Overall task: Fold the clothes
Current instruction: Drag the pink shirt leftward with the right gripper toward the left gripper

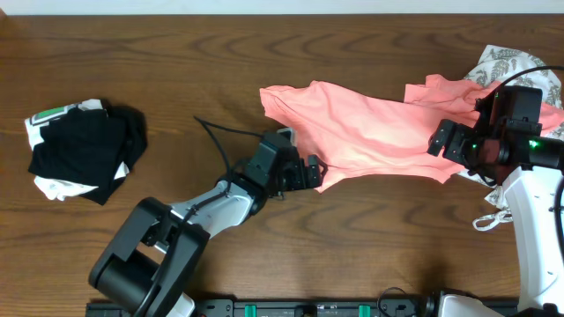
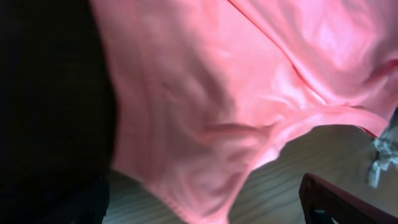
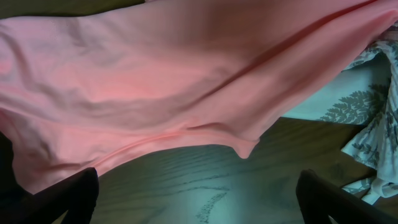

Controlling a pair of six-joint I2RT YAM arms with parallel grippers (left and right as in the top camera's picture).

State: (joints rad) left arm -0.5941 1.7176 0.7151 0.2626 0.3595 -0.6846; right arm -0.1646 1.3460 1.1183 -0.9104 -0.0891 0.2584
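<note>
Salmon-pink T-shirt (image 1: 370, 132) is lying crumpled across the table's (image 1: 176, 53) centre-right. The left gripper (image 1: 315, 173) is gaping wide at its near-left hem and the right gripper (image 1: 443, 141) is gaping at its right edge. Each should be pinching a single layer, avoiding the leaf-print garment (image 1: 515, 66) beyond.

No readable text; the green patch (image 1: 51, 114) on the black-and-white bundle (image 1: 84, 150) is illegible.

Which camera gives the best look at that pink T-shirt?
The overhead view: it shows the pink T-shirt nearly whole, with its crumpled outline. Both wrist views show only close-up stretches of its fabric and hem, never the full shape.
</note>
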